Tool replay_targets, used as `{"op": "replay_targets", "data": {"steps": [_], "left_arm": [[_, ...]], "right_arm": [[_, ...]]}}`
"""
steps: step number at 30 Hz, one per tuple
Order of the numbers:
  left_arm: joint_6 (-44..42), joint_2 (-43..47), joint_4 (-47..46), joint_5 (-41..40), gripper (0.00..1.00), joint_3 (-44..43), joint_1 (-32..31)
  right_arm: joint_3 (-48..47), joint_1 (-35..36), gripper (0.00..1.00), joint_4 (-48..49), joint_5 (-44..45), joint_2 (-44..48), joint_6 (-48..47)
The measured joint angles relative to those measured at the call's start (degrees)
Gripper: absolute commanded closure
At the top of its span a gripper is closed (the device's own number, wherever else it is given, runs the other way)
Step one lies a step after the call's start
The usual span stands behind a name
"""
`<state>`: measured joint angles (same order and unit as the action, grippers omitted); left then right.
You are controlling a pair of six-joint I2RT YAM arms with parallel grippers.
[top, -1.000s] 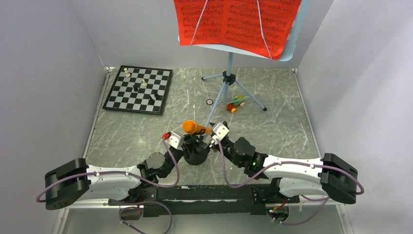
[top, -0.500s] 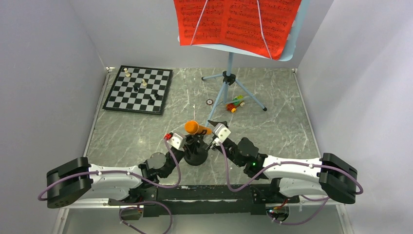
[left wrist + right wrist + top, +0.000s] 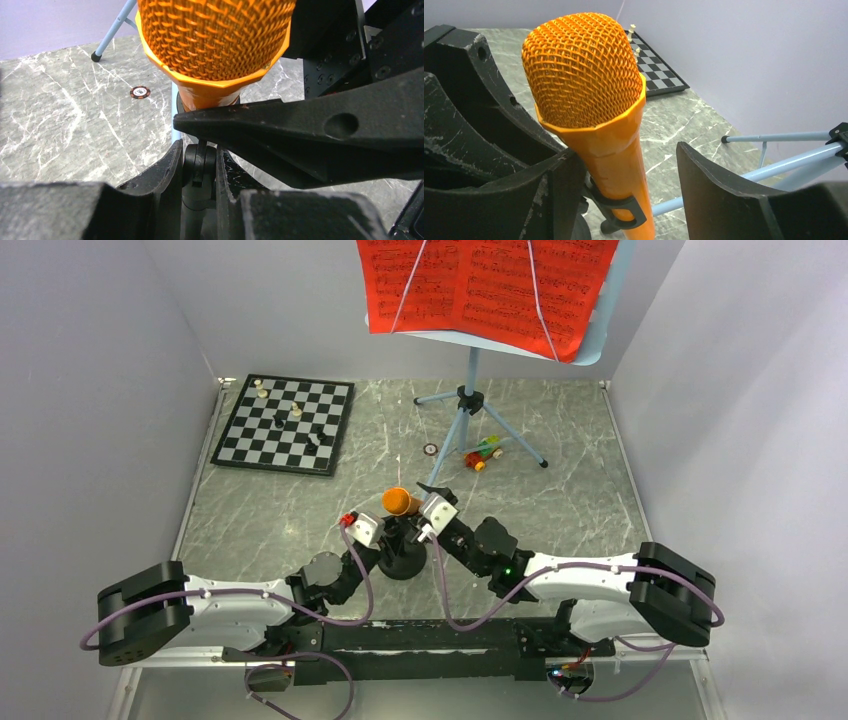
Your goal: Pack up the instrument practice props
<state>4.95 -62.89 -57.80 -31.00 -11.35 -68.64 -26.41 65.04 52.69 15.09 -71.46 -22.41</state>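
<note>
The orange microphone point(image 3: 402, 501) sits in the clip of its small black stand point(image 3: 403, 562) near the table's front. My left gripper point(image 3: 199, 150) is shut on the stand's black swivel joint point(image 3: 199, 166) just below the microphone head point(image 3: 215, 40). My right gripper point(image 3: 624, 150) is open around the microphone's body point(image 3: 621, 165); its left finger point(image 3: 556, 200) touches the body and its right finger point(image 3: 719, 200) stands apart. The light-blue music stand point(image 3: 468, 405) rises at the back, with the red sheet-music pages point(image 3: 490, 285) on its desk.
A chessboard point(image 3: 288, 423) with pieces lies at the back left. A small colourful toy car point(image 3: 483, 453) sits by the stand's tripod legs, and a small poker chip lies on the marble. Grey walls close in three sides.
My right gripper has moved left onto the microphone and its jaws have narrowed. The microphone is still tilted in its clip. The left gripper holds as before.
</note>
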Motion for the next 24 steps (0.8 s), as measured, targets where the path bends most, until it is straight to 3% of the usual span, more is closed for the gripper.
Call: {"op": "replay_targets", "data": {"steps": [8, 11, 24], "left_arm": [[-0.2, -0.6, -0.1, -0.1, 1.00, -0.3, -0.1], [-0.2, -0.7, -0.1, -0.1, 1.00, -0.4, -0.1], [0.4, -2.8, -1.9, -0.6, 1.00, -0.8, -0.2]], "right_arm": [[-0.9, 0.3, 0.76, 0.1, -0.7, -1.4, -2.5], [-1.0, 0.3, 1.00, -0.2, -0.6, -1.4, -2.6], [-1.8, 1.9, 1.00, -3.0, 5.6, -0.3, -3.2]]}}
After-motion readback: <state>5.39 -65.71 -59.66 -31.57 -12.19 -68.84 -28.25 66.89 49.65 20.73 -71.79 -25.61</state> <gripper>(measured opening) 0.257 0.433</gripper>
